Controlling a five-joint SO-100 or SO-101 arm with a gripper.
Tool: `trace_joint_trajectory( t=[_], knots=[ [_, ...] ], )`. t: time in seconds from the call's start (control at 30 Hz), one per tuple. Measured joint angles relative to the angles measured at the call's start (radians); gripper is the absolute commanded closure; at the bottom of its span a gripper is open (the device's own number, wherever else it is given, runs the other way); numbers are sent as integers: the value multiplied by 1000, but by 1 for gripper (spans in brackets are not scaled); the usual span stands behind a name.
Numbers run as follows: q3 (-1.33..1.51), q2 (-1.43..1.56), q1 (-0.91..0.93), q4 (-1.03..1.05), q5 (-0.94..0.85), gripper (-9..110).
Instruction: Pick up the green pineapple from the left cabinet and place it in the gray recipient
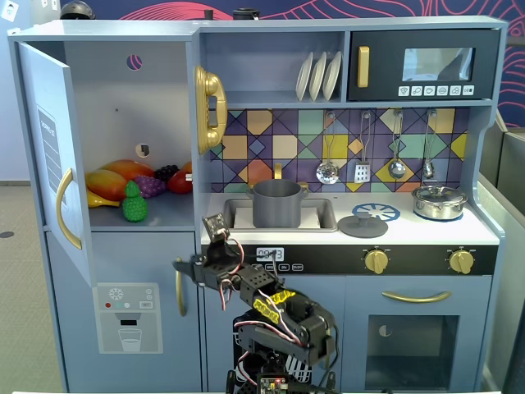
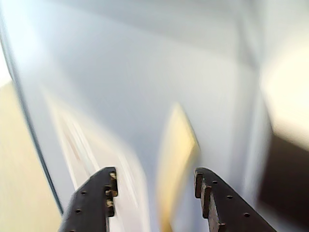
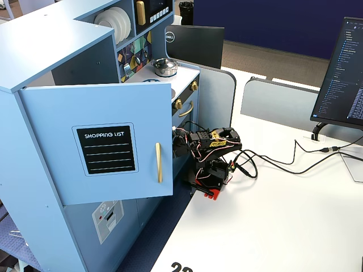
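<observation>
The green pineapple (image 1: pixel 134 203) stands on the shelf of the left cabinet (image 1: pixel 131 107), in front of other toy fruit. The cabinet's blue door (image 1: pixel 47 156) with a curved gold handle hangs open; its outside shows in a fixed view (image 3: pixel 108 147). The gray recipient (image 1: pixel 276 203) sits in the sink. My gripper (image 1: pixel 180 266) is low, in front of the lower cabinet front, below and to the right of the pineapple. In the wrist view the gripper (image 2: pixel 155 181) is open and empty, facing a blurred pale blue panel with a gold handle (image 2: pixel 176 159).
A mango (image 1: pixel 115 176), purple grapes (image 1: pixel 149 185) and a red fruit (image 1: pixel 180 180) lie behind the pineapple. A flat gray lid (image 1: pixel 362 225) and a shiny silver pot (image 1: pixel 440 201) are on the counter. A gold telephone (image 1: pixel 210 107) hangs by the cabinet opening. A monitor (image 3: pixel 343 73) and cables lie on the white table (image 3: pixel 272 226).
</observation>
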Motion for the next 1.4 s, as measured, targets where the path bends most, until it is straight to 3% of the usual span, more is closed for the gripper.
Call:
trace_joint_trajectory(
  t=[0.37,1.4],
  knots=[
    [-265,-334,-5,-126,-3,69],
    [-865,-1085,-8,-316,40,72]
  ],
)
